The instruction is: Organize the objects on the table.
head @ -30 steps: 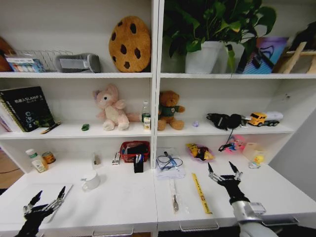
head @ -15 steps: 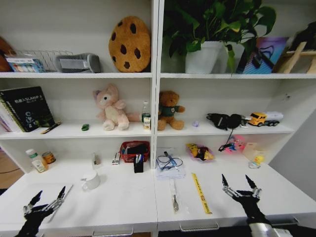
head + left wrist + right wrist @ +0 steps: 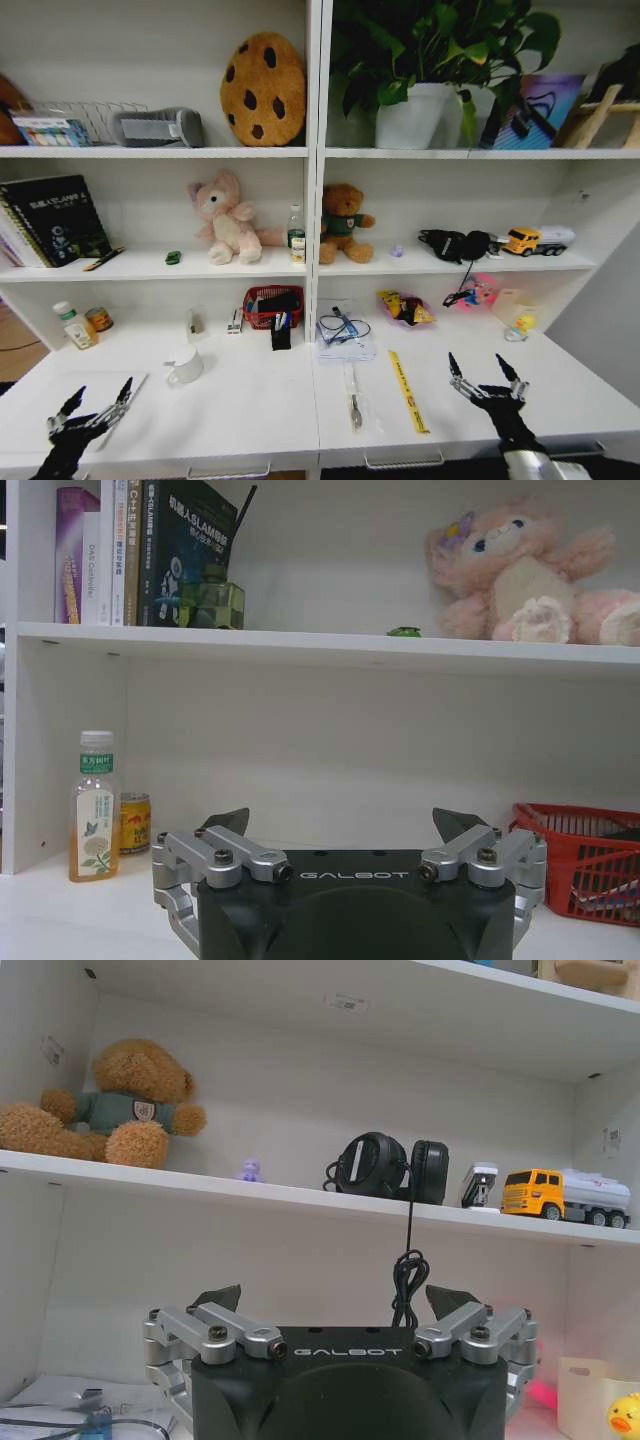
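Both grippers hover low over the front of the white table [image 3: 250,400], fingers spread apart and holding nothing: the left gripper [image 3: 92,406] beside the thin white board [image 3: 40,395], the right gripper [image 3: 483,372] near a yellow ruler [image 3: 407,391]. The head view shows a red basket [image 3: 272,305] holding dark items. The left wrist view shows one yellow drink bottle [image 3: 95,808] beside one can [image 3: 134,824]. The right wrist view shows black headphones [image 3: 390,1168] and one yellow toy truck [image 3: 563,1195] on a shelf.

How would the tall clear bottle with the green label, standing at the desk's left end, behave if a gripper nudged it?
The tall green-labelled clear bottle stands upright and narrow, so a high push would probably tip it. It looks nearly full, likely fairly heavy. Once tipped, its round body may roll toward the small yellow can beside it.
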{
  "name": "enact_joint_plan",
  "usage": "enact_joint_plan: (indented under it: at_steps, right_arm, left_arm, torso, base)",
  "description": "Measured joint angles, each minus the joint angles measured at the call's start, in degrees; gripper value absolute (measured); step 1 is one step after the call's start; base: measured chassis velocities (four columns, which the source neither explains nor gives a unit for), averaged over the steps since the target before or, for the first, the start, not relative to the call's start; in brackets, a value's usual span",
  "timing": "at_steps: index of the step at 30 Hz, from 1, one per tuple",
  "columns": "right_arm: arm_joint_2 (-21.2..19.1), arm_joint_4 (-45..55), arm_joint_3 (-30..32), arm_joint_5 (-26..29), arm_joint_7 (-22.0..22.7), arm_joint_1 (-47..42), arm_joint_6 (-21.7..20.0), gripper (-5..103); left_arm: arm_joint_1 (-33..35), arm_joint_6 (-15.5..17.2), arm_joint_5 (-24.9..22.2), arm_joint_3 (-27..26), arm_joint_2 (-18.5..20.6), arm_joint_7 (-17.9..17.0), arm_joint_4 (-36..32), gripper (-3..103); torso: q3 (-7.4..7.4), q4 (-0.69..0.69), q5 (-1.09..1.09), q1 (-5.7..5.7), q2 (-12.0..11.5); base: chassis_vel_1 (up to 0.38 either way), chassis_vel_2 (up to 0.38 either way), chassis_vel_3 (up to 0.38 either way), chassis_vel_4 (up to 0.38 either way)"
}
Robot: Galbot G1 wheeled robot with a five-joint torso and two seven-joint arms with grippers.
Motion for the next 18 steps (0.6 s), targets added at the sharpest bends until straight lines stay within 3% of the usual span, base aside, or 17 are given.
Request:
enact_joint_plan:
  at_steps: [9, 18]
  right_arm:
    - [-0.02, -0.05, -0.08, 0.01, 0.05, 0.07, -0.11, 100]
    - [-0.03, -0.07, -0.12, 0.01, 0.1, 0.09, -0.15, 100]
  left_arm:
    - [0.0, 0.0, 0.0, 0.0, 0.0, 0.0, 0.0, 100]
    - [0.0, 0.0, 0.0, 0.0, 0.0, 0.01, 0.0, 100]
  torso:
    - [0.0, 0.0, 0.02, 0.0, 0.0]
    - [0.0, 0.0, 0.0, -0.01, 0.0]
  base:
    - [0.134, 0.126, -0.117, -0.148]
    - [0.247, 0.244, -0.246, -0.241]
